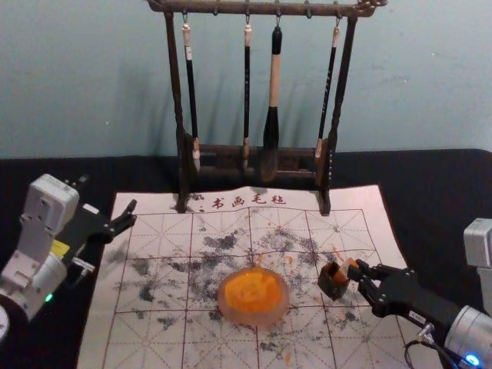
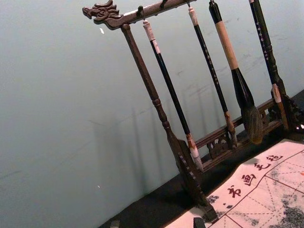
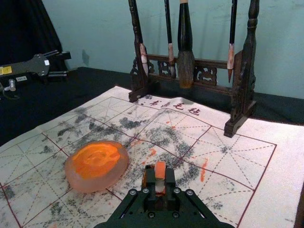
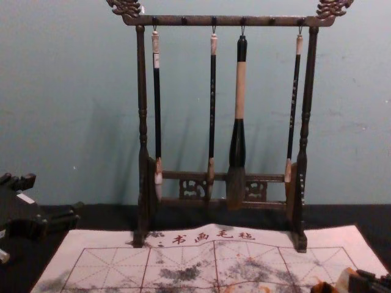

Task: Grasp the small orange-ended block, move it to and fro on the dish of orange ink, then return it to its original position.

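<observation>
Dish [image 1: 254, 296] on mat [image 1: 154, 338], small box [image 1: 330, 283] to its right, brush rack [image 1: 343, 84] behind, brushes [image 1: 274, 92] hanging from it

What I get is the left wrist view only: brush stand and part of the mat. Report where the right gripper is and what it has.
Observer: The right gripper is to the right of the orange ink dish, closed on the orange-ended block.
Operator: Copy. Now place my left gripper against the mat.
Observer: Your left gripper is by the left edge of the mat, well away from the dish.
</observation>
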